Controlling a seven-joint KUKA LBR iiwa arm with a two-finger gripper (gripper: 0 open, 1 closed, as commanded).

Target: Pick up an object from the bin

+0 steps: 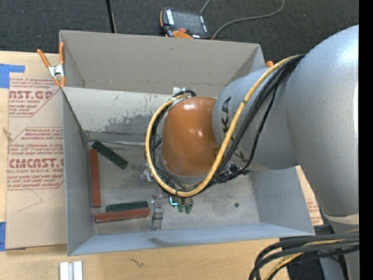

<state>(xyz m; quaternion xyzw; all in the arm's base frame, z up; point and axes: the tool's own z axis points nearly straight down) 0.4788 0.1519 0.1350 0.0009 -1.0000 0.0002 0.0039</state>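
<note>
The big grey arm [303, 115] leans in from the right, and its orange wrist cover [187, 136] hangs over the middle of the grey bin [157, 60]. Trouble, as I judge it, would come from the crowding at the front. The bin's front wall stands close to the claw, so a descent a little off could strike wall or floor instead of closing round anything. The bars are long, thin and flat on the floor (little to grip). One caught at its very end would likely swing or slip on the lift, and the two front ones, lying side by side, could be shoved apart.

An orange-red bar [94, 179] lies along the left wall, well apart from the claw, and a tilted dark green bar [111, 154] lies nearer the back left. Nearest are a red bar [122, 216] along the front wall and a short dark green bar [127, 206] just behind it. The claw [156, 213] sits below the cover, just beside their right ends; whether it is spread or pressed together I cannot tell
</note>
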